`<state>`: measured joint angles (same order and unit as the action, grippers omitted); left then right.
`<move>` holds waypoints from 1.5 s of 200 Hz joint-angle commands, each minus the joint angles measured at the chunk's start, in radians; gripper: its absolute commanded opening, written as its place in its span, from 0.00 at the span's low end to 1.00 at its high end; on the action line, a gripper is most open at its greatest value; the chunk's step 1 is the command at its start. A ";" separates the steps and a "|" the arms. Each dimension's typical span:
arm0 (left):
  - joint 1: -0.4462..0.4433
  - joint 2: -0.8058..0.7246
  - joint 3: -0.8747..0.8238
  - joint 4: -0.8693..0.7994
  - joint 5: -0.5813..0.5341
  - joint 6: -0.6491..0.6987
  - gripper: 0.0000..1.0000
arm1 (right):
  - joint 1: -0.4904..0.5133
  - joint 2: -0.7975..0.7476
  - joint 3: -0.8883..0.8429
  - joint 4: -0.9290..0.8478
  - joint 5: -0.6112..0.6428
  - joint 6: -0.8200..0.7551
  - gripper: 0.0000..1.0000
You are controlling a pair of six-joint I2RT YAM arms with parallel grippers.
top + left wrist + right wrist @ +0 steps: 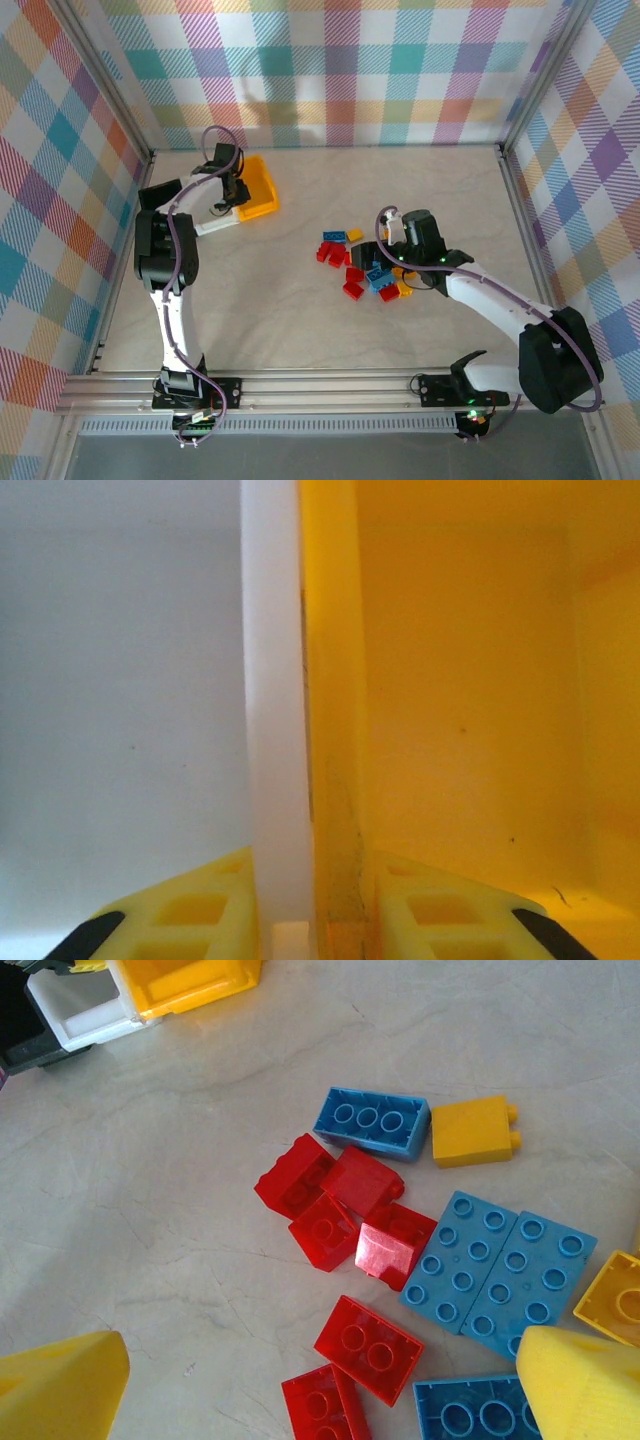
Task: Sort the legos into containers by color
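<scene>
Left wrist view: touching walls of white bin (270,680) and yellow bin (450,680) are clamped by the left jaws; right jaws are spread open above scattered legos (360,1185).

open bare table (300,330) lies near and left of the lego pile (400,1260), whose bricks crowd together touching with only slim gaps, while far left the white bin (215,224) and yellow bin (258,190) stand wall to wall, the left gripper (315,920) clamped across both walls.
</scene>
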<state>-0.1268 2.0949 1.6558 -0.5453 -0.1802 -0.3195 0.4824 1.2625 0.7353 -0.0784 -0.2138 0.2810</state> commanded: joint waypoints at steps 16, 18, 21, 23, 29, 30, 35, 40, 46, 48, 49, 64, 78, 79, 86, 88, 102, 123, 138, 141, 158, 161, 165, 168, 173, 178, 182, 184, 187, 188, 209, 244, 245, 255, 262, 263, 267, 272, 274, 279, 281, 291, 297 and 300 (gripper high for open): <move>-0.038 -0.047 -0.046 -0.001 0.035 0.000 0.19 | 0.010 -0.014 -0.005 -0.017 -0.003 0.006 1.00; -0.040 -0.049 -0.049 -0.001 0.035 -0.001 0.18 | 0.010 -0.015 -0.006 -0.016 -0.003 0.006 1.00; -0.043 -0.053 -0.053 0.002 0.036 -0.001 0.17 | 0.010 -0.018 -0.007 -0.015 -0.003 0.006 1.00; -0.045 -0.055 -0.055 0.002 0.037 -0.002 0.17 | 0.010 -0.019 -0.007 -0.016 -0.003 0.006 1.00; -0.053 -0.062 -0.061 0.002 0.037 -0.007 0.16 | 0.010 -0.023 -0.012 -0.015 -0.002 0.006 1.00; -0.055 -0.063 -0.061 0.002 0.037 -0.009 0.16 | 0.011 -0.025 -0.013 -0.015 -0.002 0.006 1.00; -0.061 -0.069 -0.065 0.002 0.038 -0.013 0.16 | 0.009 -0.030 -0.016 -0.015 -0.001 0.006 1.00; -0.069 -0.074 -0.068 0.002 0.042 -0.021 0.16 | 0.010 -0.033 -0.019 -0.017 0.003 0.005 1.00; -0.080 -0.081 -0.074 0.004 0.043 -0.031 0.16 | 0.010 -0.039 -0.023 -0.017 0.005 0.004 1.00; -0.084 -0.083 -0.075 0.005 0.044 -0.035 0.16 | 0.010 -0.041 -0.025 -0.017 0.005 0.004 1.00; -0.086 -0.084 -0.075 0.006 0.044 -0.036 0.16 | 0.009 -0.042 -0.026 -0.017 0.006 0.004 1.00; -0.128 -0.086 -0.069 -0.001 0.033 -0.059 0.16 | 0.010 -0.054 -0.034 -0.019 0.012 0.003 1.00; -0.172 -0.080 -0.057 -0.020 0.011 -0.092 0.15 | 0.010 -0.062 -0.041 -0.021 0.015 0.006 1.00; -0.175 -0.080 -0.057 -0.020 0.010 -0.095 0.15 | 0.010 -0.064 -0.041 -0.022 0.015 0.006 1.00; -0.194 -0.079 -0.062 -0.015 0.008 -0.123 0.15 | 0.010 -0.071 -0.044 -0.024 0.015 0.009 1.00; -0.199 -0.079 -0.064 -0.011 0.009 -0.131 0.15 | 0.010 -0.071 -0.044 -0.024 0.014 0.011 1.00; -0.236 -0.071 -0.070 0.005 0.008 -0.182 0.15 | 0.010 -0.088 -0.053 -0.024 0.015 0.016 1.00; -0.285 -0.043 -0.050 -0.001 -0.009 -0.238 0.15 | 0.010 -0.118 -0.066 -0.032 0.015 0.020 1.00; -0.315 -0.027 -0.031 -0.003 -0.013 -0.273 0.15 | 0.010 -0.140 -0.076 -0.042 0.019 0.021 1.00; -0.321 -0.024 -0.027 -0.005 -0.015 -0.278 0.15 | 0.010 -0.142 -0.077 -0.044 0.019 0.021 1.00; -0.361 -0.010 0.002 -0.020 -0.039 -0.298 0.14 | 0.010 -0.160 -0.082 -0.062 0.025 0.021 1.00; -0.367 -0.006 0.007 -0.023 -0.044 -0.300 0.15 | 0.010 -0.162 -0.084 -0.065 0.027 0.022 1.00; -0.377 -0.002 0.013 -0.027 -0.047 -0.303 0.15 | 0.010 -0.167 -0.086 -0.069 0.029 0.023 1.00; -0.383 0.001 0.017 -0.030 -0.050 -0.306 0.15 | 0.010 -0.171 -0.086 -0.072 0.031 0.024 1.00; -0.392 0.005 0.023 -0.036 -0.055 -0.311 0.15 | 0.010 -0.175 -0.088 -0.077 0.034 0.025 1.00; -0.401 0.010 0.028 -0.040 -0.059 -0.323 0.15 | 0.011 -0.180 -0.090 -0.079 0.037 0.028 1.00; -0.406 0.011 0.027 -0.039 -0.059 -0.331 0.15 | 0.010 -0.184 -0.091 -0.084 0.039 0.028 1.00; -0.409 0.012 0.027 -0.039 -0.058 -0.335 0.15 | 0.010 -0.187 -0.093 -0.084 0.040 0.028 1.00; -0.413 0.013 0.027 -0.035 -0.056 -0.341 0.15 | 0.010 -0.191 -0.095 -0.085 0.041 0.029 1.00; -0.415 0.014 0.026 -0.033 -0.055 -0.344 0.14 | 0.010 -0.192 -0.095 -0.085 0.042 0.030 1.00; -0.451 0.028 0.048 -0.020 -0.055 -0.358 0.14 | 0.010 -0.213 -0.106 -0.088 0.045 0.039 1.00; -0.499 0.102 0.178 -0.057 -0.045 -0.320 0.14 | 0.010 -0.262 -0.115 -0.128 0.060 0.034 1.00; -0.500 0.104 0.182 -0.058 -0.044 -0.319 0.14 | 0.010 -0.264 -0.115 -0.130 0.063 0.034 1.00; -0.509 0.129 0.220 -0.064 -0.031 -0.313 0.14 | 0.010 -0.281 -0.121 -0.140 0.072 0.030 1.00; -0.515 0.149 0.250 -0.074 -0.024 -0.307 0.14 | 0.010 -0.295 -0.124 -0.149 0.078 0.028 1.00; -0.516 0.154 0.255 -0.074 -0.024 -0.306 0.14 | 0.009 -0.296 -0.125 -0.151 0.078 0.029 1.00; -0.519 0.165 0.271 -0.079 -0.023 -0.301 0.15 | 0.010 -0.303 -0.125 -0.156 0.082 0.026 1.00; -0.524 0.176 0.288 -0.085 -0.022 -0.296 0.14 | 0.010 -0.311 -0.127 -0.163 0.086 0.027 1.00; -0.525 0.181 0.298 -0.087 -0.022 -0.293 0.14 | 0.010 -0.314 -0.127 -0.166 0.088 0.026 1.00; -0.529 0.193 0.316 -0.095 -0.025 -0.289 0.14 | 0.010 -0.322 -0.127 -0.173 0.092 0.026 1.00; -0.530 0.196 0.321 -0.097 -0.023 -0.288 0.14 | 0.010 -0.324 -0.128 -0.175 0.093 0.025 1.00; -0.531 0.216 0.353 -0.106 -0.023 -0.286 0.14 | 0.010 -0.335 -0.129 -0.184 0.099 0.023 1.00; -0.531 0.227 0.368 -0.107 -0.022 -0.285 0.14 | 0.010 -0.340 -0.129 -0.189 0.102 0.022 1.00; -0.530 0.233 0.376 -0.107 -0.023 -0.284 0.14 | 0.010 -0.341 -0.131 -0.190 0.103 0.022 1.00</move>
<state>-0.6456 2.2810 1.9594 -0.6655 -0.2779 -0.6003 0.4858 0.9485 0.6163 -0.2256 -0.1368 0.3065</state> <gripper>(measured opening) 0.242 0.996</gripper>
